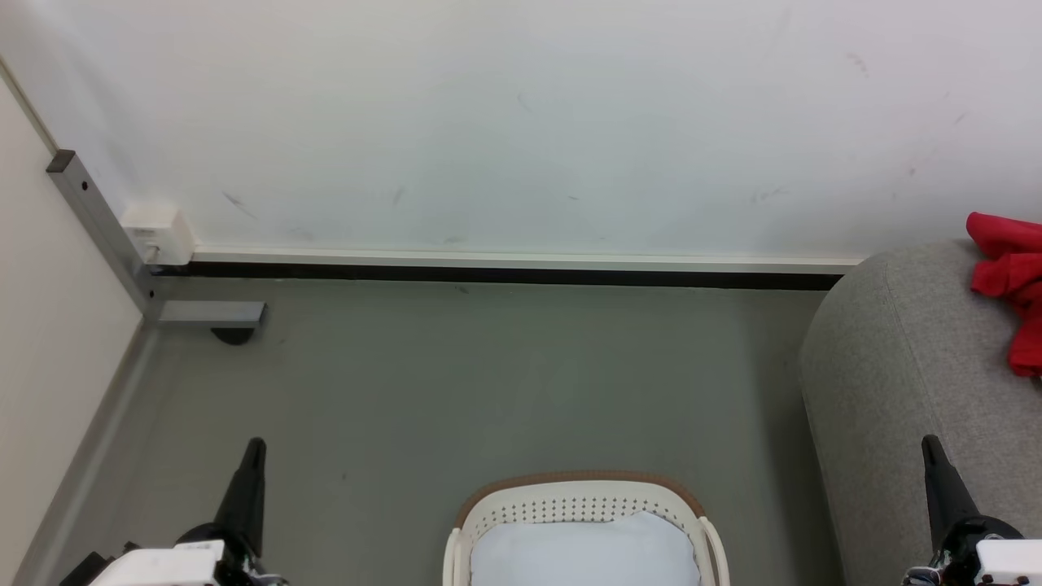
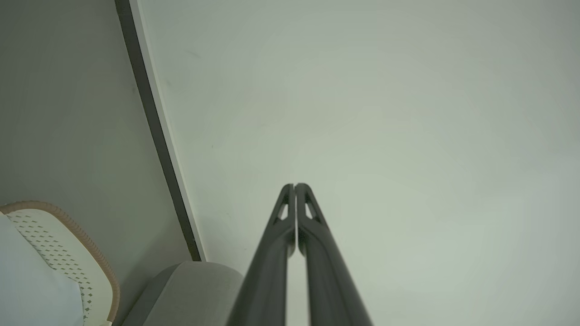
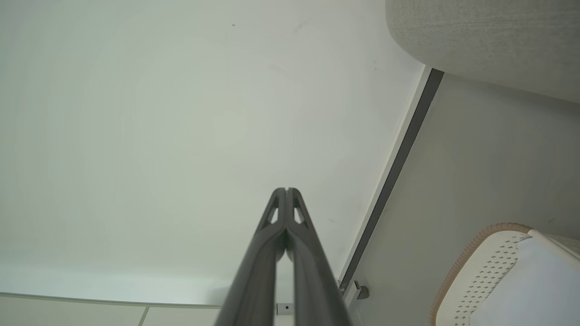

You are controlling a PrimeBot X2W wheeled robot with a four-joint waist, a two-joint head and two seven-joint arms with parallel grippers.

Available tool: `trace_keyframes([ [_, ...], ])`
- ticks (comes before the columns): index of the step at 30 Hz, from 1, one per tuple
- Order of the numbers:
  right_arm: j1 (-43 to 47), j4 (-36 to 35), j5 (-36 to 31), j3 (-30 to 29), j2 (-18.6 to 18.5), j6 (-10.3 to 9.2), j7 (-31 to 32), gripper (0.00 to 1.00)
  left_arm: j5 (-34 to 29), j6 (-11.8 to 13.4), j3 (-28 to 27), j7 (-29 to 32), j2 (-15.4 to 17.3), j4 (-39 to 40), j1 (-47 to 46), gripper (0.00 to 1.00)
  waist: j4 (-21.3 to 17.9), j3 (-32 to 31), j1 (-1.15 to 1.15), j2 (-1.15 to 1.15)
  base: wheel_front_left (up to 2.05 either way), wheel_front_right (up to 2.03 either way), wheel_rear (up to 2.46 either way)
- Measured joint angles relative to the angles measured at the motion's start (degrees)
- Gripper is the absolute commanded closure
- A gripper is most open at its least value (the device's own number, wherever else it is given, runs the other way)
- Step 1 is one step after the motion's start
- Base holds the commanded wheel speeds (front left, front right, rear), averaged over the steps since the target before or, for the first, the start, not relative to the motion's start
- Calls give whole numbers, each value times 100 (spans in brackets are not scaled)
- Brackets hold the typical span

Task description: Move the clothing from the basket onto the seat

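**Fingers pressed together on both sides; red garment lies on the seat**

The left fingers and right fingers are each closed tip to tip and hold nothing, low at the near left and near right. The red garment lies crumpled on the grey seat at the far right, cut off by the picture's edge. The basket, near centre on the floor, holds a pale sheet.

The garment looks soft, light and limp. It would likely sag and drape when lifted, and it is neither fragile nor slippery. A raised fold on top seems the best place to pinch.

The seat's rounded side stands between the right fingers and the garment, and the basket sits between the arms. A metal post in the far left corner is well apart.
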State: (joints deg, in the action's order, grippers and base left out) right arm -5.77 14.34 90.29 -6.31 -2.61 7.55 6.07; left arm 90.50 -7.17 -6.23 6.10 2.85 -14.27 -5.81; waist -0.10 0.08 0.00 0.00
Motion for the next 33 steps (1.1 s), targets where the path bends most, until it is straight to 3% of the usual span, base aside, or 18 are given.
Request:
trace_keyframes([
  [33, -8, -16, 209, -15, -2, 0, 48, 100, 148, -21, -34, 43, -5, 12, -17, 100, 11, 10, 0, 0, 0, 0, 0],
])
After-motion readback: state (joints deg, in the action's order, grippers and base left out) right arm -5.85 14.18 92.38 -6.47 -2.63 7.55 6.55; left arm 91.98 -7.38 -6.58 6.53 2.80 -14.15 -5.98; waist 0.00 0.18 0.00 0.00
